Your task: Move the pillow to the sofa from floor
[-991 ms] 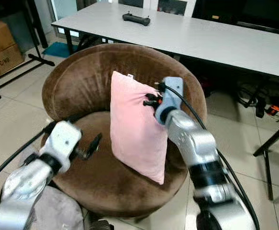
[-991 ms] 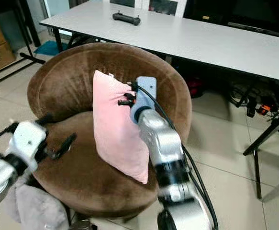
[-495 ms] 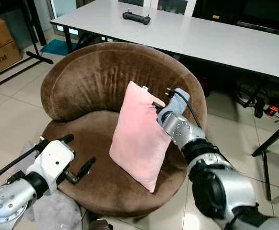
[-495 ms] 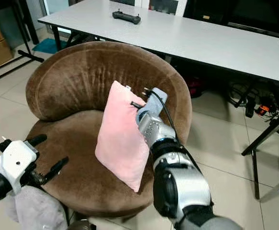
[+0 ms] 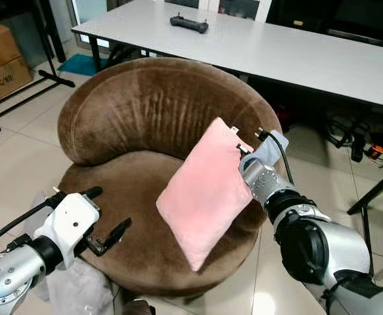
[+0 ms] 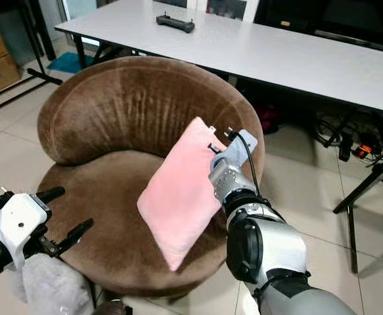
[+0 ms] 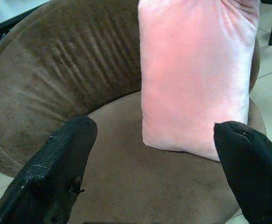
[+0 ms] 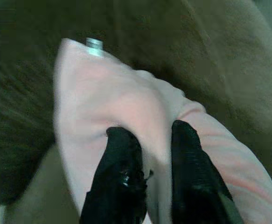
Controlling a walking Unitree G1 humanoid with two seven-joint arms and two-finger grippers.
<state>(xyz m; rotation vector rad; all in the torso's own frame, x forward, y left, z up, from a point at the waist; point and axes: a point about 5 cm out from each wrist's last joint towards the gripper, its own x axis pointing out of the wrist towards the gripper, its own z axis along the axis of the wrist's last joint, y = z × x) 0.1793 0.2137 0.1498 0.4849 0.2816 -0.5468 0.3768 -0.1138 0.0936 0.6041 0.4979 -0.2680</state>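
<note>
Office-like room (long white table point(image 5: 296, 52), cardboard box point(image 5: 4, 62))

The pillow point(image 5: 207, 193) is covered in a soft pink cloth with a short, velvety nap and a faint sheen. The sofa point(image 5: 132, 118) is upholstered in brown plush cloth, matt, with brushed streaks seen across its backrest. The 2 fingers point(image 7: 56, 172) of the left gripper point(image 7: 154, 175) are made of black, matt, grainy plastic. The right gripper point(image 8: 149, 175) is of smoother black plastic, pinched into the pillow cloth. The arm shell point(image 5: 345, 246) at lower right is silvery and satin-finished. The table point(image 5: 296, 49) at the top has a smooth, pale, matt surface. The floor point(image 5: 20, 154) is laid in glossy light tiles.
</note>
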